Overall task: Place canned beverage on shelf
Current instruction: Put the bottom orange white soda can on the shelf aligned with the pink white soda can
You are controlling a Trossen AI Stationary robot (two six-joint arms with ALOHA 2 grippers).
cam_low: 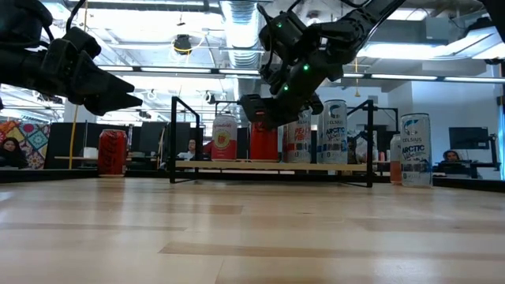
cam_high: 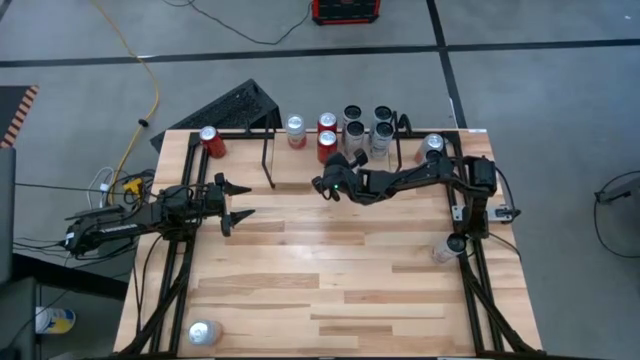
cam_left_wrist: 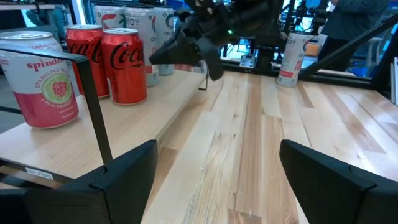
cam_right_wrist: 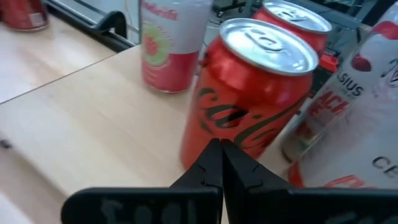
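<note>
The shelf (cam_high: 292, 168) stands at the table's far edge, a light wood board (cam_left_wrist: 93, 130) between thin black uprights. On it stand a pink-and-white can (cam_high: 296, 130), two red cola cans (cam_high: 327, 146) and several tall pale cans (cam_high: 368, 128). My right gripper (cam_high: 319, 185) is shut and hovers over the shelf's front edge. It points slightly down at the nearer red cola can (cam_right_wrist: 249, 93), and the left wrist view shows a small gap between them. My left gripper (cam_high: 250, 200) waits open at the table's left, pointing level, nothing between its fingers.
Loose cans stand on the table: a red one (cam_high: 210, 140) far left, two far right, one (cam_high: 447, 247) by the right rail and one (cam_high: 203, 332) near left. Black rails (cam_high: 180, 270) run along both sides. Bare wood lies in the middle.
</note>
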